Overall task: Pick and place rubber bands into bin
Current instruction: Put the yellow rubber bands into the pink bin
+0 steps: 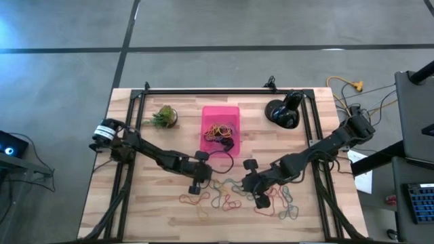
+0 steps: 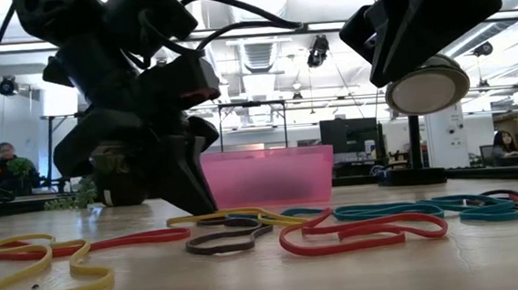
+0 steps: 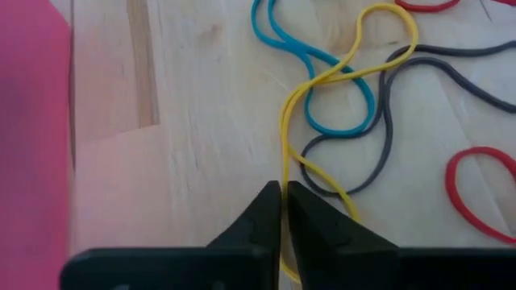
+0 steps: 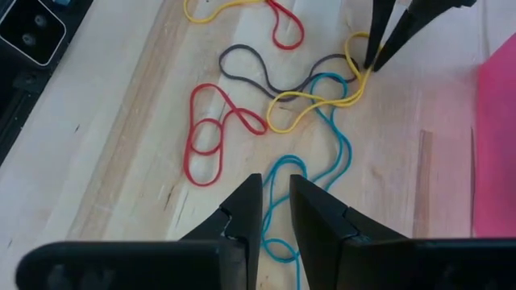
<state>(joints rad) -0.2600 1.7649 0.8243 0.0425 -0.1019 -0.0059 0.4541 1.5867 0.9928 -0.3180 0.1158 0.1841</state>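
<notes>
Left wrist view is showing the left gripper [image 3: 281, 211] pinching a yellow rubber band [image 3: 322, 76] against the table [image 3: 201, 121], fingers pressed together on it — just near of the pink bin [image 1: 221, 115], which is already holding several bands. The right gripper [image 4: 276, 205] is hovering slightly parted over a blue band [image 4: 330, 153], among loose rubber bands [image 1: 230, 198].
</notes>
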